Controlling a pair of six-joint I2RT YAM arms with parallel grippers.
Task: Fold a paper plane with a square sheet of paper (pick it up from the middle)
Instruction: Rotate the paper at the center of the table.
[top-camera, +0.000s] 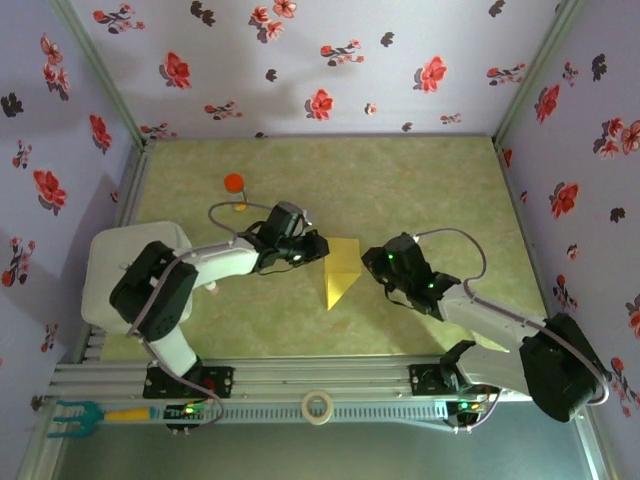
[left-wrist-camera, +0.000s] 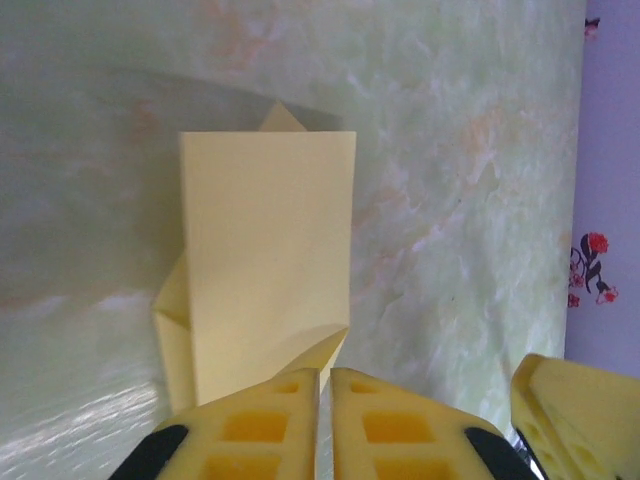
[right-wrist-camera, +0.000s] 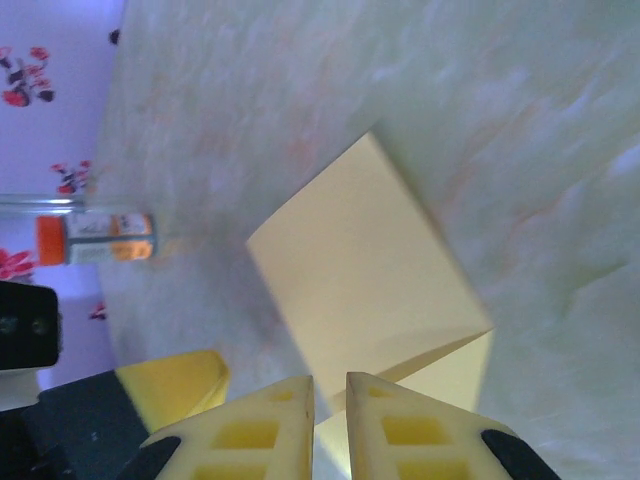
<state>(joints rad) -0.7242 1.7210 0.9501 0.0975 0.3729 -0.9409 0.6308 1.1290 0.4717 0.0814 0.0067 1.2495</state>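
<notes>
The square sheet of paper lies on the green mat, folded into a yellow pointed shape with its tip toward the front rail. My left gripper is at its upper left edge. In the left wrist view the paper stands just past the left gripper, whose jaws are shut to a thin slit with mat showing through. My right gripper is at the paper's right side. In the right wrist view the right gripper has its jaws slightly apart over the edge of the paper, clamping nothing.
A small orange-capped bottle stands at the back left of the mat, also seen as the bottle. A tape roll and a teal tool lie on the front rail. Floral walls enclose the mat on three sides.
</notes>
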